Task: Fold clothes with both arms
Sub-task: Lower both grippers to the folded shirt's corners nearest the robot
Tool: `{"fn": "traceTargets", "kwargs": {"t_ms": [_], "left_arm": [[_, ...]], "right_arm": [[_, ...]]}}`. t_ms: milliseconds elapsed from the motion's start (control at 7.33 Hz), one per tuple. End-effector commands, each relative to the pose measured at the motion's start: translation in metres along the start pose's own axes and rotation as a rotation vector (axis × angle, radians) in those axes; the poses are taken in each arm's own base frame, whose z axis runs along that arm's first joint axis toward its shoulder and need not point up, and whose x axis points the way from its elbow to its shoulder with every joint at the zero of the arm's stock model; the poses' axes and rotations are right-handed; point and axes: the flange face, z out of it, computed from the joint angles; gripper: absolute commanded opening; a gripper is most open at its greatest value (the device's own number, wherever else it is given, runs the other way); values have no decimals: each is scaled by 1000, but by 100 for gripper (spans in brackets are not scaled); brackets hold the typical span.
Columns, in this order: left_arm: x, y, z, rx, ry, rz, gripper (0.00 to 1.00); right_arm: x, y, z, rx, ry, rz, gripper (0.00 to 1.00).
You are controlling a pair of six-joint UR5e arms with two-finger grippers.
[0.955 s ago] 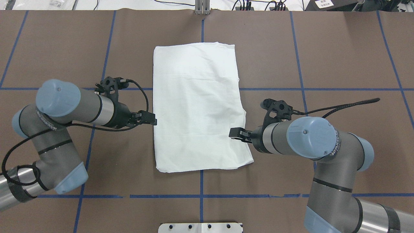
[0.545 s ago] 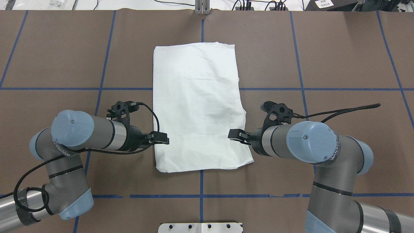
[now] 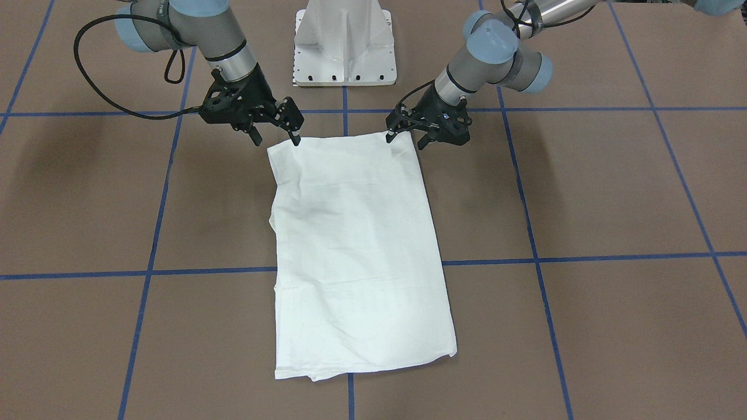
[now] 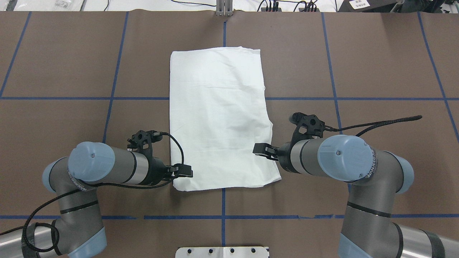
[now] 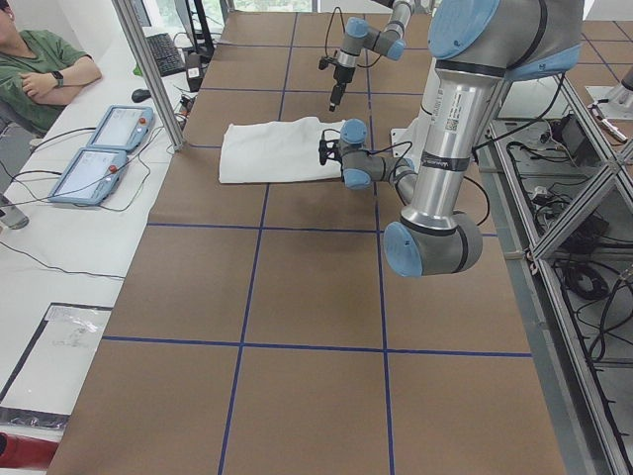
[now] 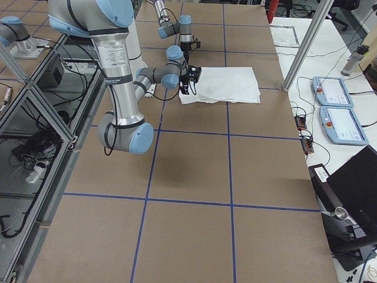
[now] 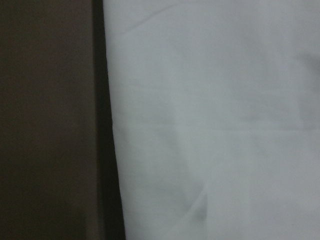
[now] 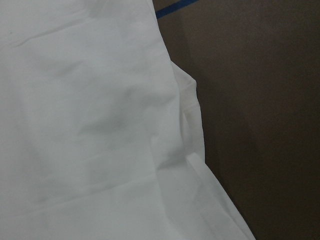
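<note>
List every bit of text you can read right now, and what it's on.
"WANJEED", with the rest unclear: on the right arm, beside its blue cap.
Lettering on the left arm: too blurred to read.
Sticker on the left arm's tube, side view: too small to read.
White label past the table's far edge: too small to read.
Shirt: no print shows.

The T-shirt lies flat on the table, its long side running from 12 o'clock (away from the robot) to 6 o'clock. The left gripper is at the shirt's 7 o'clock corner, and the right gripper is by the opposite edge, between 4 and 5 o'clock. The pedestal base stands at 6 o'clock, well apart from the shirt's near edge.
</note>
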Motion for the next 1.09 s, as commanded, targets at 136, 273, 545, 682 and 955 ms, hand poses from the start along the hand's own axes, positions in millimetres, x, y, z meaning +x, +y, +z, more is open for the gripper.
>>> {"fn": "traceTargets", "kwargs": {"t_ms": [136, 273, 545, 682, 955], "left_arm": [[3, 4, 2, -6, 3, 3, 43], [4, 7, 3, -11, 5, 5, 40], [4, 8, 3, -13, 5, 6, 19], [8, 8, -1, -11, 13, 8, 0], [12, 9, -7, -9, 27, 12, 0]], "right_arm": [[1, 1, 1, 0, 2, -1, 100], [1, 4, 2, -4, 4, -2, 100], [11, 10, 7, -13, 25, 7, 100], [11, 17, 10, -23, 33, 72, 100], [10, 33, 15, -37, 61, 306, 100]]}}
